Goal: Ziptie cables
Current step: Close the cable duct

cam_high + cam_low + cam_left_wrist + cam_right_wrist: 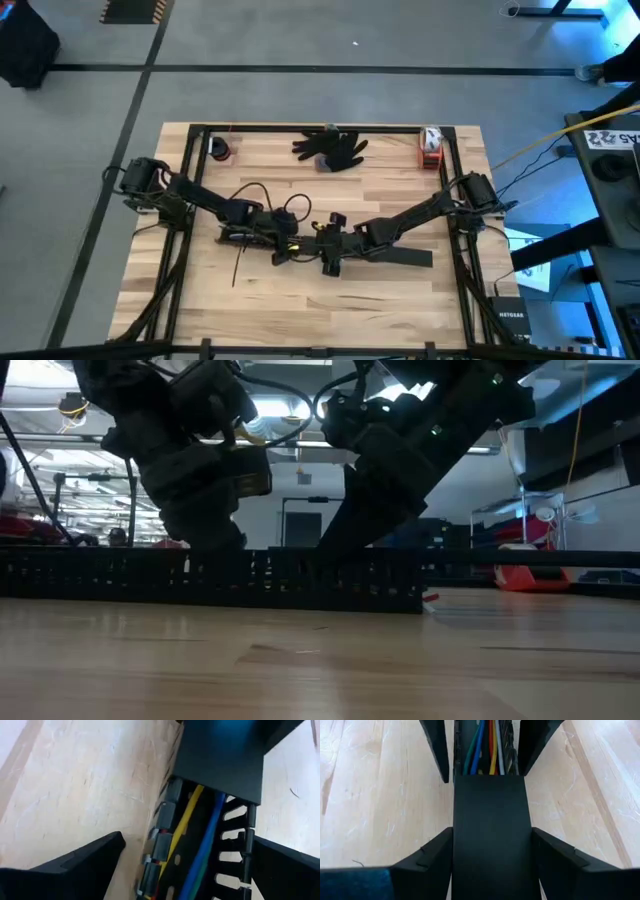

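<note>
The cables lie inside a black slotted duct near the middle of the table, their long axis along the duct, running roughly between the table's left and right edges. They look light, soft and slippery, so best gripped as a bundle. The left pincer and the right pincer both stand wide, straddling the duct.

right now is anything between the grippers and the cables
Yes. The cables lie inside a black slotted duct, and a flat black cover lies over part of it. Both grippers straddle the duct.
</note>
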Available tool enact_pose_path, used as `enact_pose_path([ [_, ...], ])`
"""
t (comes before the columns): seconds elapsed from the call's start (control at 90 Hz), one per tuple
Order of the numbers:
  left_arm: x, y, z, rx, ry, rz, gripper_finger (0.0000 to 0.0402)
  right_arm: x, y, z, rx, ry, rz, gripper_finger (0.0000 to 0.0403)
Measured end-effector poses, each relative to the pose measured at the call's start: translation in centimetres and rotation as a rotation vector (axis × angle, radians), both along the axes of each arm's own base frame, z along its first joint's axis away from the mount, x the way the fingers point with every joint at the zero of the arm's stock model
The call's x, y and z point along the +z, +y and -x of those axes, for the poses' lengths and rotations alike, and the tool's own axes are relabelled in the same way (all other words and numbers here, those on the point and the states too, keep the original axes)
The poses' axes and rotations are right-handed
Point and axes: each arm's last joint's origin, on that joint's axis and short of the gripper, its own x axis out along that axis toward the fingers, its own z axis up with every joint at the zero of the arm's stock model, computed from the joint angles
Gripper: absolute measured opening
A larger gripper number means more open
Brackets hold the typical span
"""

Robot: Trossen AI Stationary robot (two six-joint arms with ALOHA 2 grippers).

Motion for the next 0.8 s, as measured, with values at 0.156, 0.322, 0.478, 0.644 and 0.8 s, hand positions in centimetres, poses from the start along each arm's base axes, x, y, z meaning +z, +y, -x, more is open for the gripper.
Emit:
enact_pose_path([
  [0.156, 1.0, -0.6, 0.0, -0.138, -0.063, -0.049, 0.0387, 0.0, 0.0, 0.0, 0.023, 0.0, 0.015, 0.0225],
  [0.322, 0.9, -1.2, -0.2, -0.267, -0.107, -0.163, 0.0372, 0.0, 0.0, 0.0, 0.032, 0.002, 0.023, 0.0225],
  [0.478, 0.4, -1.4, 0.1, -0.251, -0.053, -0.179, 0.0351, 0.0, 0.0, 0.0, 0.039, 0.002, 0.028, 0.0225],
  [0.644, 0.5, -1.8, 0.1, -0.22, -0.066, -0.18, 0.0306, 0.0, 0.1, 0.0, 0.042, 0.002, 0.029, 0.0225],
  [0.8, 0.5, -1.8, 0.1, -0.19, -0.063, -0.169, 0.0247, 0.1, 0.1, -0.1, 0.044, -0.006, 0.026, 0.0225],
])
